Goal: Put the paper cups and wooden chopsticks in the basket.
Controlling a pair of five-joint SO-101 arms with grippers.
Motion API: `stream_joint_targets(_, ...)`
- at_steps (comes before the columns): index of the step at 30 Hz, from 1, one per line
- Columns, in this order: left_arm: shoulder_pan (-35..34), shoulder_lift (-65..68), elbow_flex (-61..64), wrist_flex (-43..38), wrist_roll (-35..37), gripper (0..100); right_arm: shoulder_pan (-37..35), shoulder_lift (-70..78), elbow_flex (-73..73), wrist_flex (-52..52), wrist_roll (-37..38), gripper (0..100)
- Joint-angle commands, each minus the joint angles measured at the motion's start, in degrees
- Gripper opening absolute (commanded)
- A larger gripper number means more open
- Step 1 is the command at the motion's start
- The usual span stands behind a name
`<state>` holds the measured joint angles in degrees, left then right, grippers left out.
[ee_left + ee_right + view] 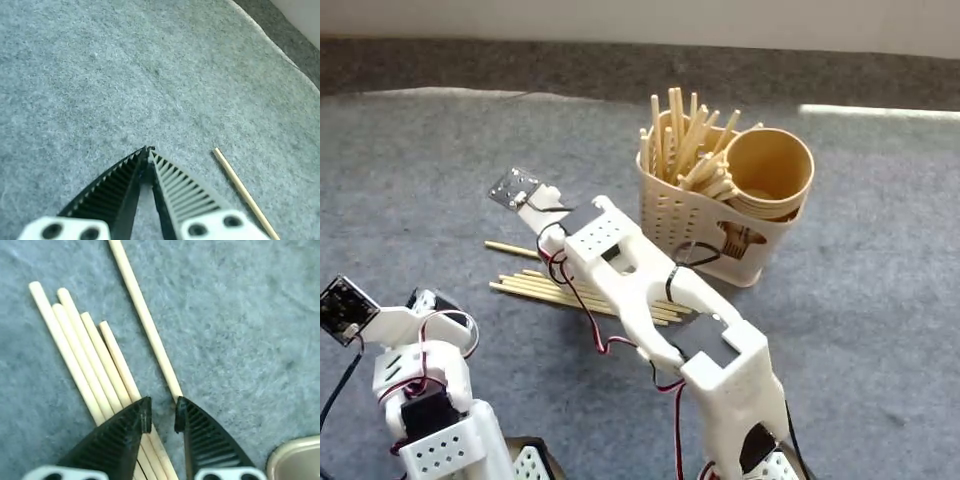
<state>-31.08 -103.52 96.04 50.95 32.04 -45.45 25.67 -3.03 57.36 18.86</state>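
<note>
- Mat (410, 170): grey felt that covers the table. Its far edge runs across the back of the high view, with a darker floor strip (620, 70) and a pale wall (620, 15) behind it. The felt is bare at far left and again to the right of the basket.
- Left arm (420, 390): low in the near-left corner, well apart from the task's things.
- Left gripper (148, 149): its ribbed fingers are pressed together at the tips and hold nothing, over bare felt. One chopstick (245, 192) lies on the mat just beside it, not touching.
- Loose chopsticks (535, 287): a bundle lying flat and roughly parallel on the mat, left of the basket, partly under the right arm (640, 290).
- Separate chopstick (510, 248): lies on the far side of the bundle, roughly parallel to it (145, 320).
- Right gripper (162, 415): low over the loose chopsticks (85, 355), its fingers a narrow gap apart and clamped on nothing. The bundle runs under one finger, and the separate chopstick ends right at the tip of the other.
- Basket (705, 225): cream, perforated and upright, right of centre. It has a dark motif on its front wall, too small to read.
- Basket contents: a sheaf of standing chopsticks (685, 140) on its left side and nested paper cups (770, 170) on its right, mouth tilted toward the camera.
</note>
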Motion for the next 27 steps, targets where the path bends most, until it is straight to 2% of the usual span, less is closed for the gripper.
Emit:
stream_joint_targets(1,-0.2,-0.9,1.1,0.2,-0.4,3,-0.2,1.0,-3.9,0.0,0.6,9.4)
stream_joint_targets(5,-0.2,-0.9,1.1,0.4,-0.4,3,0.3,3.0,-4.3,0.2,1.2,8.2)
stream_joint_targets(8,-0.2,-0.9,1.1,0.4,-0.4,3,0.4,3.3,-4.1,0.5,8.7,0.2)
stream_joint_targets(10,-0.2,-0.9,1.1,0.4,-0.4,3,0.4,3.2,-4.0,1.5,12.7,0.8)
stream_joint_targets(17,-0.2,-0.9,1.1,0.4,-0.4,3,1.6,2.9,-4.5,8.6,13.2,0.5)
stream_joint_targets(27,-0.2,-0.9,1.1,0.4,-0.4,3,3.5,-8.6,-4.0,8.3,13.1,0.7)
